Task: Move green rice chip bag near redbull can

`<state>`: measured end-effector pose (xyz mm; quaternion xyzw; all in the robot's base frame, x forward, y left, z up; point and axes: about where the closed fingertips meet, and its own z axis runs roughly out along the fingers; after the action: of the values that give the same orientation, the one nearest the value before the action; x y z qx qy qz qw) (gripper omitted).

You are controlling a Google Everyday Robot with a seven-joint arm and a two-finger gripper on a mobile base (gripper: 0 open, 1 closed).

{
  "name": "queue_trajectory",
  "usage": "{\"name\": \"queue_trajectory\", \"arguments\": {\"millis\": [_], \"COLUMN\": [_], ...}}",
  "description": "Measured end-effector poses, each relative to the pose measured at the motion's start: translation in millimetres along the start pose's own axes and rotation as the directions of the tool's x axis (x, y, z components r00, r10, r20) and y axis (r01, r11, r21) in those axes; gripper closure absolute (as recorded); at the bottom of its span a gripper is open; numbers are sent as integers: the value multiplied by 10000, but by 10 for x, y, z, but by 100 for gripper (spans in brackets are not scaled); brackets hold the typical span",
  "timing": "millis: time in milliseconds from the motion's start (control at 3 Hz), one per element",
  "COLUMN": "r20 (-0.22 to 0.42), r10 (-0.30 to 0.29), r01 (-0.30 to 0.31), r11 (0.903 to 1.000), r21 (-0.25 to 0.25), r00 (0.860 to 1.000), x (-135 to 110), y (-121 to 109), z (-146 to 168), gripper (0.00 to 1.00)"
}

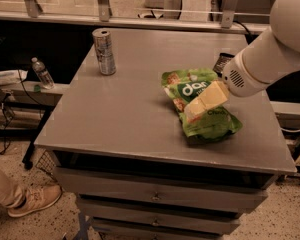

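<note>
Grey cabinet top [125, 114] fills most of my view, with drawers [155, 196] under its front edge. My gripper [204, 103] sits low over the middle of the green rice chip bag [215, 128], its pale tip angled down and left from the white arm [275, 49] that enters from the right of the view. From this angle I cannot tell how wide it is set or whether it has any hold of the bag; it may be touching the foil or just above it.

The bag lies flat and crumpled on the right half of the top, lettering up. Just behind it, near the back right, a small black packet [223, 61] is partly hidden by the wrist. The redbull can [104, 51] stands upright near the back left corner, well apart from the bag, with bare surface between the 2. Off to the left, a water bottle [42, 73] stands on a lower ledge.

I judge the step in hand to be securing the bag. I would pinch a raised fold rather than press on the flat foil. Then I would lift only enough to clear the surface and carry it diagonally toward the back left. The can is tall and slim and would tip easily, so I would stop short and set the bag down just beside it.
</note>
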<state>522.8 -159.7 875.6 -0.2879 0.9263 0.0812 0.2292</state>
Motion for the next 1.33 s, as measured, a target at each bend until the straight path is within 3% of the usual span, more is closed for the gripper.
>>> {"name": "queue_trajectory", "arguments": {"millis": [1000, 1333], "r20": [-6, 69], "r10": [517, 761], "r01": [-516, -762], "r11": [9985, 9970], "r21": [195, 135], "r00": [9987, 9971], "x": [-31, -40], "y": [2, 14], "z": [75, 109], "gripper": [0, 18]}}
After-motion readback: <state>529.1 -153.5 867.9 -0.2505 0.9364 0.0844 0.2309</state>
